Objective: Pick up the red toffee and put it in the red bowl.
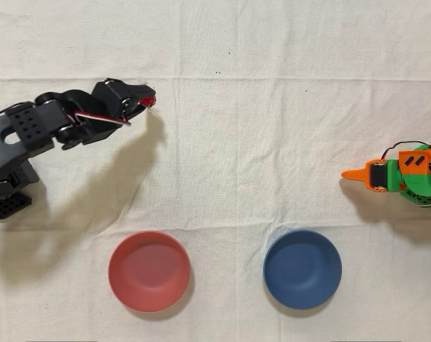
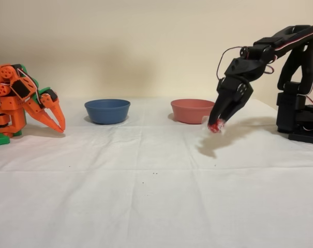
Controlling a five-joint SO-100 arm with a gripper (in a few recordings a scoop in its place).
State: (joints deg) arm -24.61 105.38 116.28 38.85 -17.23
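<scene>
Above the desk point(image 2: 156, 196), which is covered by a creased white cloth, the black arm's gripper point(image 2: 217, 124) points downward with its two fingers closed around the tiny red toffee point(image 2: 214, 126) in shiny red foil; a bit of pale wrapper sticks out beside the tips. From the fixed view the candy hangs clear of the cloth, and the arm's shadow lies on the fabric below it.

Seen in the overhead view, the gripper point(image 1: 151, 100) sits at the upper left with the toffee point(image 1: 150, 101) showing as a red speck at its tip, well apart from the round, shallow, matte salmon-red bowl point(image 1: 149, 271) near the lower edge. Just to the right of that one in this view stands a round blue bowl point(image 1: 302, 268) of the same size. An idle orange arm point(image 1: 397, 174) rests at the far right.
</scene>
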